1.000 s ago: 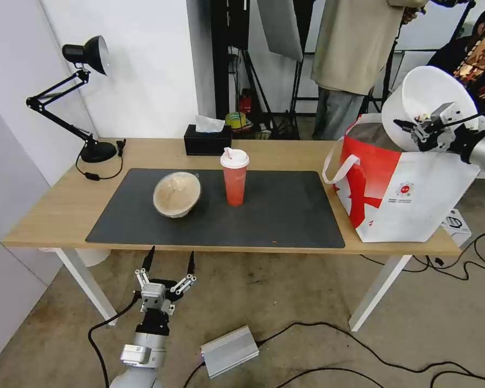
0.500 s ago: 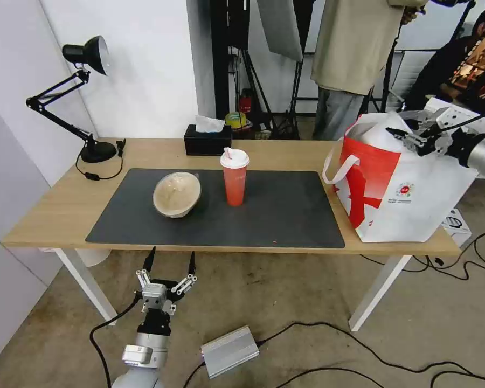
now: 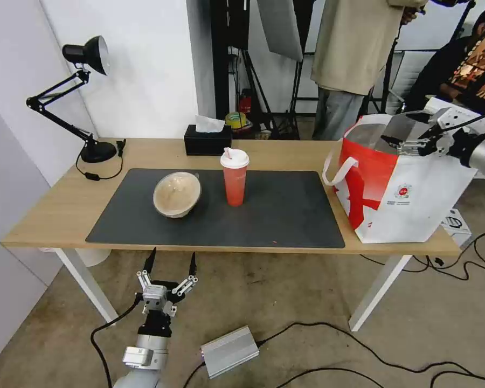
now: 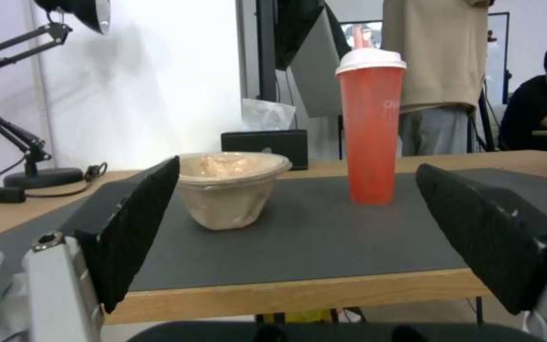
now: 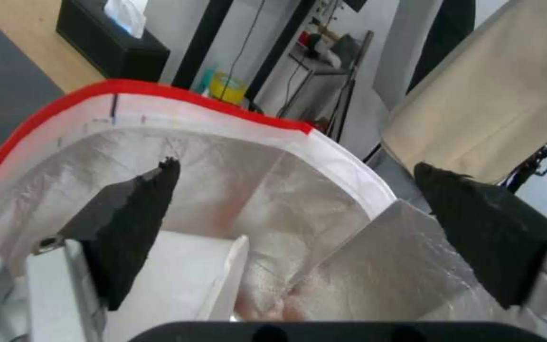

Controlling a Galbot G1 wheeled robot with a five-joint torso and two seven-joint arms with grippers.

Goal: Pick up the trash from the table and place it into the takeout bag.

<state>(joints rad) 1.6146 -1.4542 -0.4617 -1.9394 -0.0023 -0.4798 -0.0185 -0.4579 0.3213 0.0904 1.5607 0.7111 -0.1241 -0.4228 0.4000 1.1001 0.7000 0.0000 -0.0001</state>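
A long light-wood worktop (image 3: 54, 207) with a dark grey mat (image 3: 285, 215) stands on concrete floor; the red drink cup (image 3: 234, 177) stands upright beside the beige bowl (image 3: 177, 194); the right gripper (image 3: 415, 132) hangs open over the upright takeout bag (image 3: 399, 188); the left gripper (image 3: 170, 264) waits open below the worktop edge.
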